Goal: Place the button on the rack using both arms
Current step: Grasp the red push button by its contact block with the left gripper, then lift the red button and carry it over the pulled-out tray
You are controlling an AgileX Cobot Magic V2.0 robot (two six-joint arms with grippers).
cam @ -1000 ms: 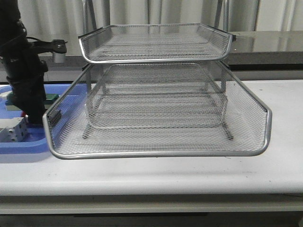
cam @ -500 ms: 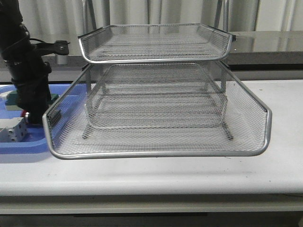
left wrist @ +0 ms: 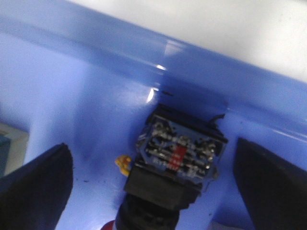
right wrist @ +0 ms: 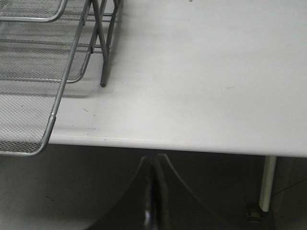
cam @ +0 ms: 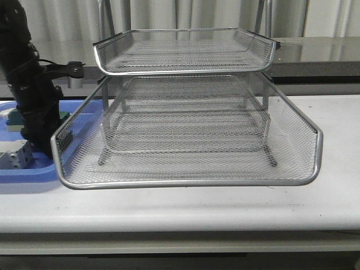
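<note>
Straddling the button (left wrist: 175,165) in the blue tray (left wrist: 86,110), left claw (left wrist: 148,182) spread wide should center, then clench evenly; right claw (right wrist: 153,191) pinched empty.

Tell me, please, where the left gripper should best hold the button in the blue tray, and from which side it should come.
Probably grip the button by the flat sides of its black block body, coming straight down from above. The left gripper is open with a finger on each side, and the blue tray leaves room around it.
</note>
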